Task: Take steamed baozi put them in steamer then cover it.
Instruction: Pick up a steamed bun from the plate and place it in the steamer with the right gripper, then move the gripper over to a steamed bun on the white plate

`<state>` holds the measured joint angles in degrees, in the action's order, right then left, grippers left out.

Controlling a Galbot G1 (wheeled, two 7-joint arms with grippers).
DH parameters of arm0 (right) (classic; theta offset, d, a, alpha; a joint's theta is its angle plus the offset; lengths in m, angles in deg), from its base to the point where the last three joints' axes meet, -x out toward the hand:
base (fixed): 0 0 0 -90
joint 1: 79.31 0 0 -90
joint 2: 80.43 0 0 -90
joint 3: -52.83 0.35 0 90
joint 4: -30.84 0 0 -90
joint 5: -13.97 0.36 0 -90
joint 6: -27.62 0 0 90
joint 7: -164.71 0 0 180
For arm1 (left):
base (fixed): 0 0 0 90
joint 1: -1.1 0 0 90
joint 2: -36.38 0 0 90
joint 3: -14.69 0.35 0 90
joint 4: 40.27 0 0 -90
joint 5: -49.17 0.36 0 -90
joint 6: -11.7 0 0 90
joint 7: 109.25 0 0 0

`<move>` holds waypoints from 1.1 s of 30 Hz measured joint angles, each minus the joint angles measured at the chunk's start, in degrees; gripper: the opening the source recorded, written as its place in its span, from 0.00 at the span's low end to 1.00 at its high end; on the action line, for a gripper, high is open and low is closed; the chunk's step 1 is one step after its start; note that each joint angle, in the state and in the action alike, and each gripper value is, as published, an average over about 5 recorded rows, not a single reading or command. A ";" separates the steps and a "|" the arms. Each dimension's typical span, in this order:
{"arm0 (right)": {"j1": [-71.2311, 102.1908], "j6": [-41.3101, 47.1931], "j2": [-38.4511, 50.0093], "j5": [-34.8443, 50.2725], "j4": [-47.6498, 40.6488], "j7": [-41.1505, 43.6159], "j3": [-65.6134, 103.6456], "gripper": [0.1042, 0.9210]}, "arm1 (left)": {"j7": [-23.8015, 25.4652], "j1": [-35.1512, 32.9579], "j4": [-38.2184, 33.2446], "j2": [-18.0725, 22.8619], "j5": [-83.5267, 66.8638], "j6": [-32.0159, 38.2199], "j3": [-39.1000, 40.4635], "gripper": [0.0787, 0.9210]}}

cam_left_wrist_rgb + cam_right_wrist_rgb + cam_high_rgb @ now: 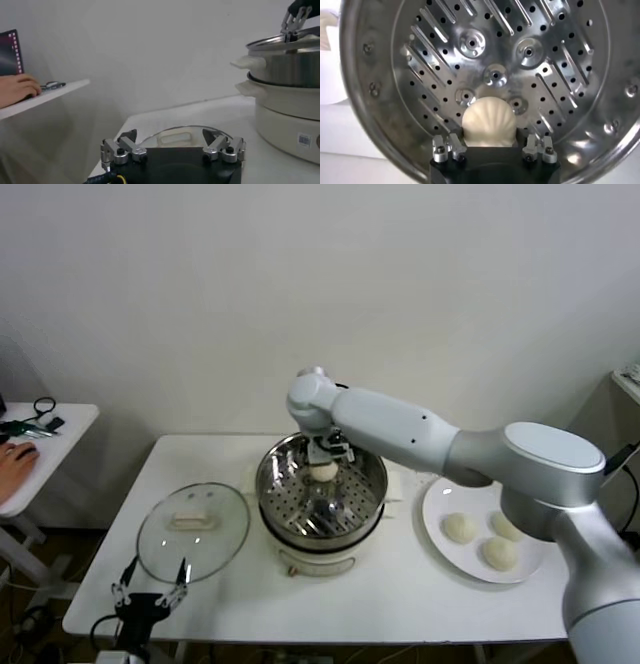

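Right pincer (492,150) is hanging inside the steamer (372,474), jaws parted around one baozi (489,122), grip apparently slackening. Three baozi (459,528) are lying on the plate (432,504) right of the steamer; soft dough, best pinched lightly across the sides. Left pincer (172,150) is idling wide, near the cover (150,536) left of the steamer. The steamer rim is limiting withdrawal.

White wall (200,284), white table (230,604)
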<state>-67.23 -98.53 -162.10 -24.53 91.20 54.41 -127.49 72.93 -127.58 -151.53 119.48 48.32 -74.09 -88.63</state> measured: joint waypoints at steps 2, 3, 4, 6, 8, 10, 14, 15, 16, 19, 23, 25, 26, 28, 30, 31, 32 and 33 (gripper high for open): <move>0.10 -0.31 0.00 -0.54 0.07 -0.13 0.24 0.85 | 0.00 -0.02 0.07 0.00 -0.04 0.02 0.00 0.88; 0.12 -0.51 0.02 -0.83 0.12 -0.19 0.41 0.86 | 0.00 -0.03 0.09 0.00 -0.06 0.04 0.00 0.88; 0.14 -0.73 0.07 -1.15 0.18 -0.26 0.62 0.87 | 0.00 -0.04 0.11 0.00 -0.08 0.08 0.00 0.88; 0.14 -1.18 0.23 -1.77 0.41 -0.36 1.09 0.88 | 0.00 -0.07 0.15 -0.01 -0.12 0.17 0.00 0.88; 0.02 -1.56 0.47 -2.21 0.76 -0.41 1.52 0.88 | 0.00 -0.11 0.17 0.00 -0.15 0.25 0.01 0.88; -0.29 -1.81 0.82 -2.28 1.25 -0.40 1.78 0.88 | -0.01 -0.20 0.18 0.02 -0.16 0.29 0.00 0.88; -1.67 -2.04 2.07 -1.19 2.81 -0.05 2.05 0.88 | -0.02 -0.51 0.11 0.03 -0.15 0.31 -0.05 0.88; -2.15 -2.04 2.55 -0.65 3.32 0.08 2.12 0.88 | -0.02 -0.57 0.08 0.03 -0.14 0.31 -0.07 0.88; -2.70 -2.00 3.13 -0.01 3.84 0.22 2.17 0.88 | -0.02 -0.60 0.04 0.03 -0.13 0.31 -0.10 0.88; -4.57 -1.47 5.38 2.75 5.44 0.47 2.18 0.88 | -0.03 -0.56 -0.06 0.00 -0.01 0.26 -0.14 0.88; -7.78 0.32 9.79 9.01 7.70 -1.01 0.46 0.88 | -0.05 -0.48 -0.33 -0.11 0.27 0.10 -0.13 0.88; -9.69 1.71 12.65 12.89 8.91 -2.92 -1.39 0.88 | -0.06 -0.47 -0.52 -0.14 0.38 0.01 -0.12 0.88; -10.57 2.49 14.13 14.79 9.43 -3.96 -2.32 0.88 | -0.07 -0.46 -0.62 -0.15 0.41 -0.03 -0.12 0.88; -12.12 4.27 17.26 18.49 10.22 -5.96 -4.07 0.88 | -0.10 -0.44 -0.83 -0.20 0.45 -0.08 -0.12 0.88; -13.32 6.35 20.33 21.92 10.83 -7.58 -5.57 0.88 | -0.12 -0.45 -0.99 -0.28 0.47 -0.15 -0.11 0.88; -13.85 7.57 21.87 23.64 11.14 -8.21 -6.30 0.88 | -0.13 -0.46 -1.05 -0.31 0.48 -0.19 -0.10 0.88; -14.30 8.91 23.40 25.33 11.47 -8.73 -7.00 0.88 | -0.13 -0.48 -1.11 -0.34 0.51 -0.23 -0.08 0.88; -14.70 10.46 24.97 27.09 11.84 -9.13 -7.69 0.88 | -0.13 -0.50 -1.19 -0.34 0.54 -0.28 -0.07 0.88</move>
<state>-81.92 -88.08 -137.13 2.56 103.04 45.28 -135.18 72.80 -128.08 -152.72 119.14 48.86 -74.37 -88.70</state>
